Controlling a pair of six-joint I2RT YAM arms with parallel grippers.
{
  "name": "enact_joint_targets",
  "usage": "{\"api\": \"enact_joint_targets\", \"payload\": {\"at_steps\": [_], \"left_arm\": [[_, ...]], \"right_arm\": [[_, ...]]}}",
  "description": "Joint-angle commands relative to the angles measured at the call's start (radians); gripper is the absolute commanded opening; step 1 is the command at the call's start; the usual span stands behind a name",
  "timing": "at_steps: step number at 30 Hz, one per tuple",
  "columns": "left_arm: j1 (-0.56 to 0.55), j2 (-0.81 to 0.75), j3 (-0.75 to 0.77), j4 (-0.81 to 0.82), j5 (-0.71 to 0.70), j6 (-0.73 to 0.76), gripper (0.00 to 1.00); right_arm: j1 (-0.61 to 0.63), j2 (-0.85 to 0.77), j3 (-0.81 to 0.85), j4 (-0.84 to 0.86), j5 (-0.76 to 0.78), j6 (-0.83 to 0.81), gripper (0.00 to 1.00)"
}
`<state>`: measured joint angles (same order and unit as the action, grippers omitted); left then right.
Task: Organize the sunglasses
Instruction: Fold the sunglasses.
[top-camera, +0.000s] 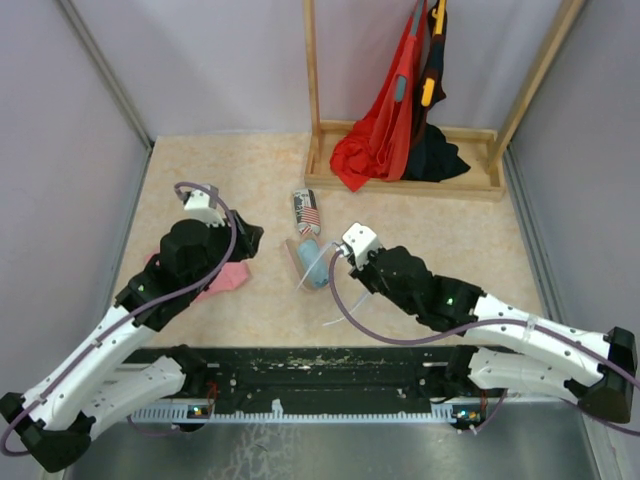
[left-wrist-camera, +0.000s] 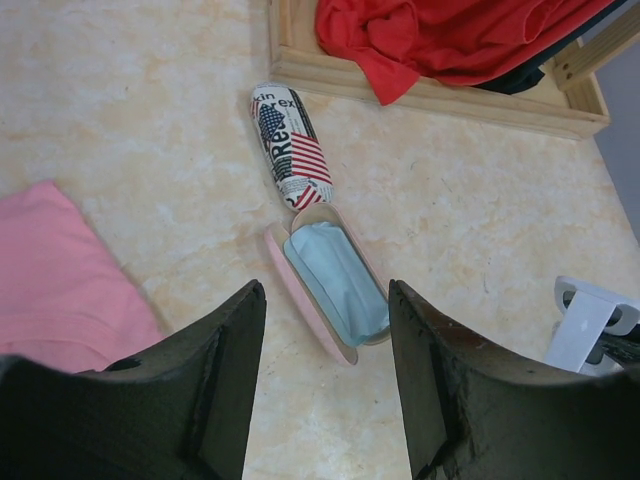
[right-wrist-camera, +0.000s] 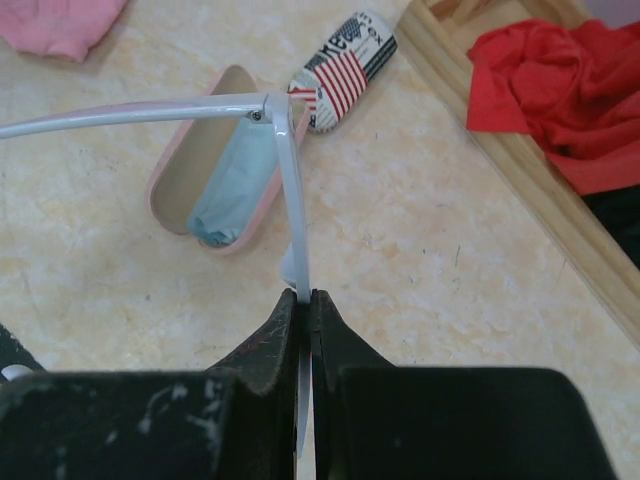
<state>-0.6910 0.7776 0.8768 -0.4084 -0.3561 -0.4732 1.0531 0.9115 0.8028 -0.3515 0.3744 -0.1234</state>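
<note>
A pair of sunglasses (right-wrist-camera: 292, 190) with a thin pale frame hangs above the table. My right gripper (right-wrist-camera: 304, 295) is shut on its front edge, and one temple arm sticks out to the left. Just beyond it lies an open pink case (right-wrist-camera: 170, 175) with a light-blue cloth (right-wrist-camera: 232, 180) inside. My left gripper (left-wrist-camera: 327, 300) stands open and holds nothing. It hovers to the left of that pink case (left-wrist-camera: 300, 300), near a pink cloth (left-wrist-camera: 60, 280). In the top view the right gripper (top-camera: 335, 255) is at the table's middle and the left gripper (top-camera: 245, 240) to its left.
A shut flag-printed case (top-camera: 307, 212) lies just behind the pink case. A wooden rack base (top-camera: 400, 185) with red (top-camera: 385, 120) and dark garments stands at the back. Grey walls close in both sides.
</note>
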Motion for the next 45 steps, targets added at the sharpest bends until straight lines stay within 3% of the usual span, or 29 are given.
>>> {"api": "enact_joint_targets", "payload": {"at_steps": [1,7,17,31,37,45], "left_arm": [[0.004,0.034,0.06,-0.02,0.054,0.012,0.59],[0.004,0.096,0.074,-0.011,0.082,0.017,0.58],[-0.003,0.222,0.085,0.031,0.125,0.022,0.56],[-0.158,0.384,0.124,0.101,-0.082,-0.005,0.54],[-0.199,0.442,0.133,0.158,-0.118,-0.029,0.54],[-0.234,0.479,0.142,0.218,-0.116,-0.042,0.54]], "right_arm": [[0.053,-0.028,-0.029,0.301,0.129,-0.082,0.0],[0.053,0.038,-0.003,0.357,0.2,-0.105,0.0],[0.053,0.166,0.116,0.313,0.257,-0.024,0.0],[0.053,0.31,0.23,0.305,0.297,0.038,0.0],[0.053,0.331,0.242,0.287,0.262,0.145,0.0],[0.053,0.309,0.139,0.392,0.171,0.32,0.0]]}}
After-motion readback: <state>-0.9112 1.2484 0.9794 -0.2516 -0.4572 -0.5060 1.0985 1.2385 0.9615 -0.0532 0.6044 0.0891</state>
